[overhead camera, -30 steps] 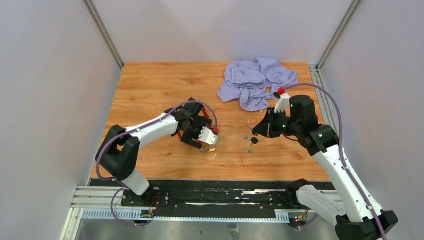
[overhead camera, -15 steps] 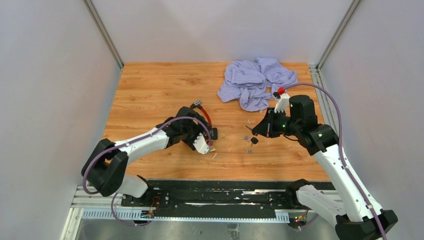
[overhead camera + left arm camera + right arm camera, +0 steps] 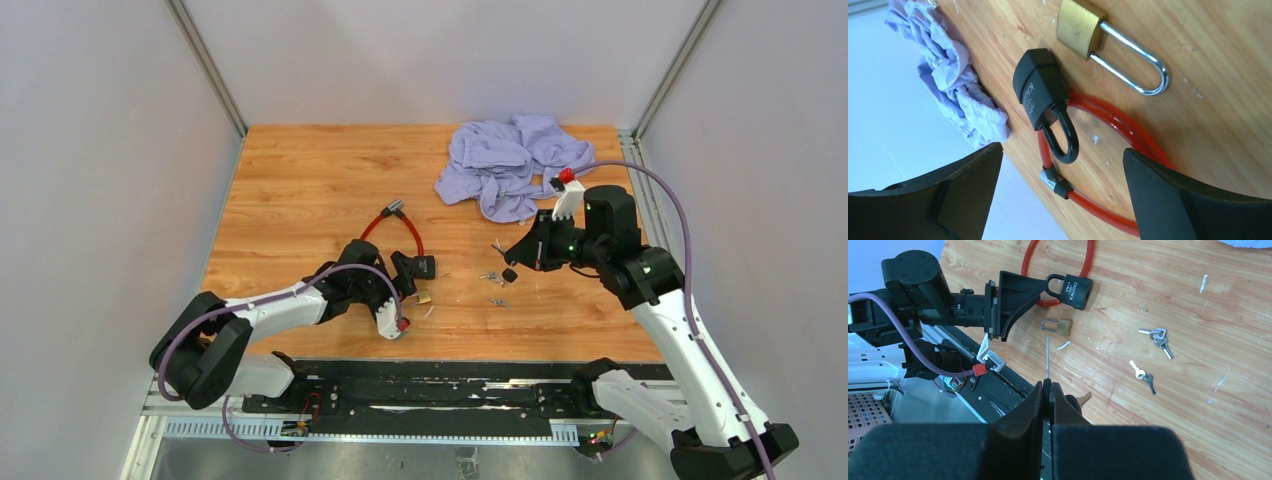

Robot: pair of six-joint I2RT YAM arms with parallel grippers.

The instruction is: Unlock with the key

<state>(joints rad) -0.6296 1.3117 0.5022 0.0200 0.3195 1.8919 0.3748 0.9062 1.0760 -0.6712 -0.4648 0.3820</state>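
Metal key (image 3: 1083, 399) pinched in the right gripper's (image 3: 1048, 385) closed fingers above the scratched wooden table (image 3: 300, 180); a brass padlock (image 3: 1080, 27) with a steel shackle lies before the left gripper (image 3: 1060, 152), fingers spread wide, beside a black padlock (image 3: 1040, 87) on a red cable (image 3: 1118, 125); loose keys (image 3: 1159, 337) nearby, crumpled lilac cloth (image 3: 515, 165) beyond

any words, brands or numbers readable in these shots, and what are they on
"KAIJING": white print on the body of the black padlock; the left wrist view shows part of the same word beside a round logo.
Small brass padlock: no marking legible.
Loose metal keys: too small to read.
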